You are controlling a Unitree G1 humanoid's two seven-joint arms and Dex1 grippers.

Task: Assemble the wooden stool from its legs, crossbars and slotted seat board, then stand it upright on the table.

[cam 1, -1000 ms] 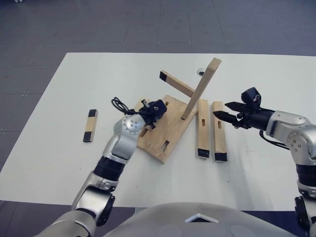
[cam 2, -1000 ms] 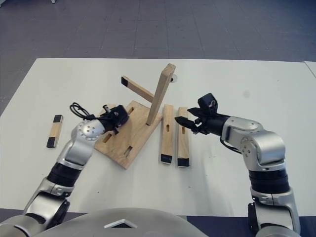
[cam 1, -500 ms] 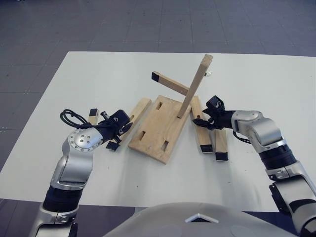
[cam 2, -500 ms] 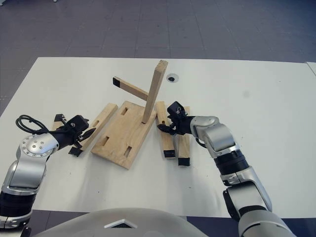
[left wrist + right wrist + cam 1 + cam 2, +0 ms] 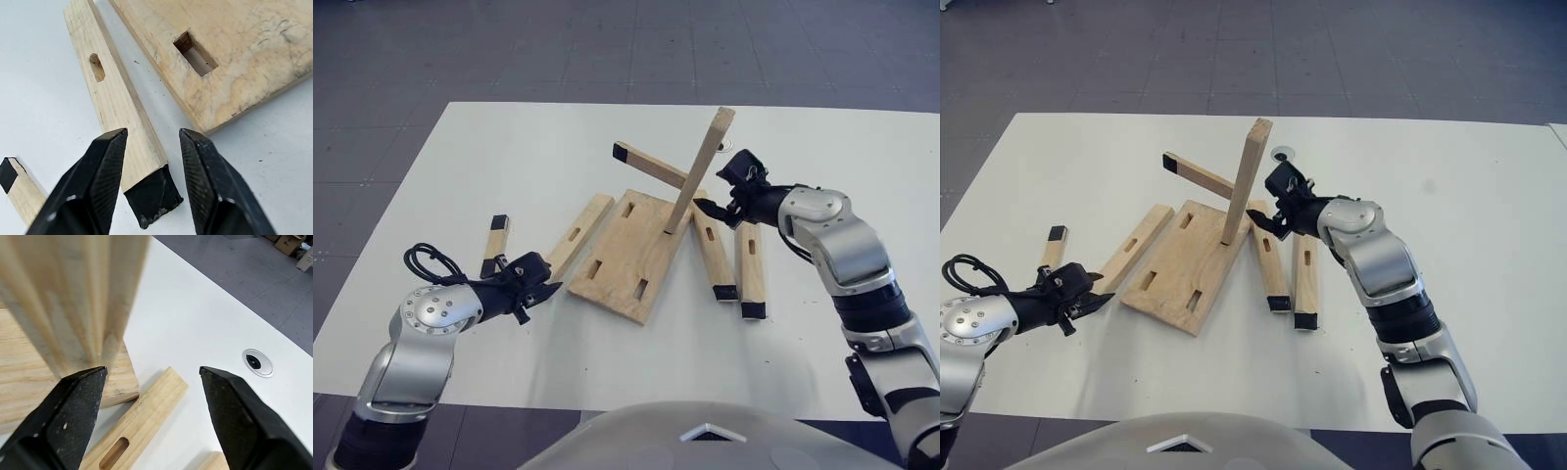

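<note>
The slotted seat board (image 5: pixel 628 257) lies flat mid-table. One leg (image 5: pixel 702 168) stands upright in its far right slot, with a black-tipped crossbar (image 5: pixel 651 166) sticking out to the left. A loose leg (image 5: pixel 578 235) lies left of the board, and two more legs (image 5: pixel 715 250) (image 5: pixel 751 269) lie to its right. A short crossbar (image 5: pixel 495 245) lies further left. My left gripper (image 5: pixel 152 134) is open, low over the black-capped end of the loose leg (image 5: pixel 117 103). My right gripper (image 5: pixel 152 372) is open beside the foot of the upright leg (image 5: pixel 78 293), one finger against it.
The white table (image 5: pixel 822 147) has bare room along its front and far right. A round cable grommet (image 5: pixel 1280 155) sits in the tabletop behind the upright leg. Grey floor lies beyond the far edge.
My left gripper has pulled back from the seat board toward the near left. My right gripper came in from the right, dipped to the loose legs, then rose to the upright leg's foot.
</note>
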